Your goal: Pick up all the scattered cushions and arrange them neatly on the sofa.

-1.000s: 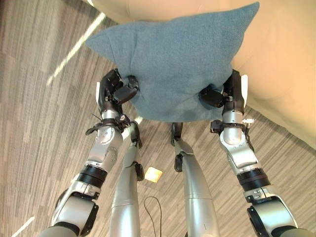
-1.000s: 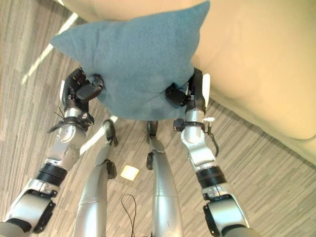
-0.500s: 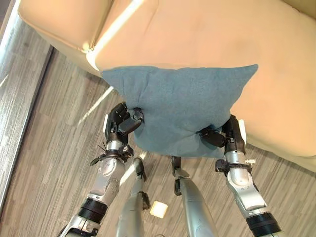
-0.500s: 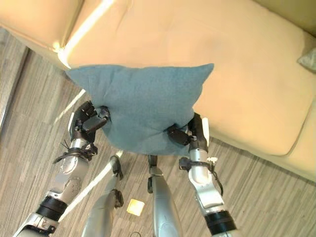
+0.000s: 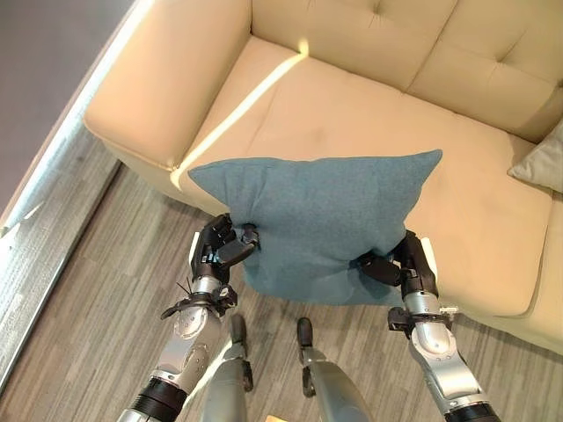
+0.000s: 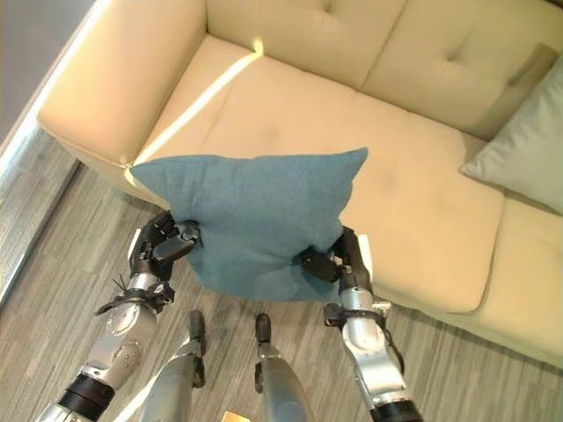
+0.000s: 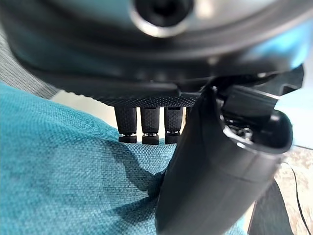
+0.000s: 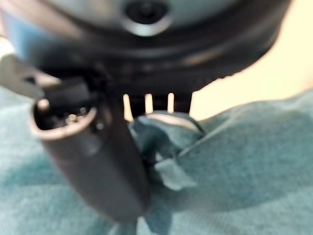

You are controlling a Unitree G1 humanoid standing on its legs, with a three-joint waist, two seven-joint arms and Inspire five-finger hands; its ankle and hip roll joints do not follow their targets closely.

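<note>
- The big tan sofa (image 5: 369, 132) sits at the back, on the grey wood floor (image 5: 79, 299).
- The blue cushion (image 5: 325, 220) hangs in the air over the sofa's front edge.
- A grey cushion (image 6: 528, 141) leans on the sofa's right side.
- The left hand (image 5: 220, 255) pinches the blue cushion's left bottom corner.
- The right hand (image 5: 400, 264) pinches its right bottom corner.

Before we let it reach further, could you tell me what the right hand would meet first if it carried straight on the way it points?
Probably the sofa seat: the right hand, pinching the blue cushion, points there; depth is unclear.
</note>
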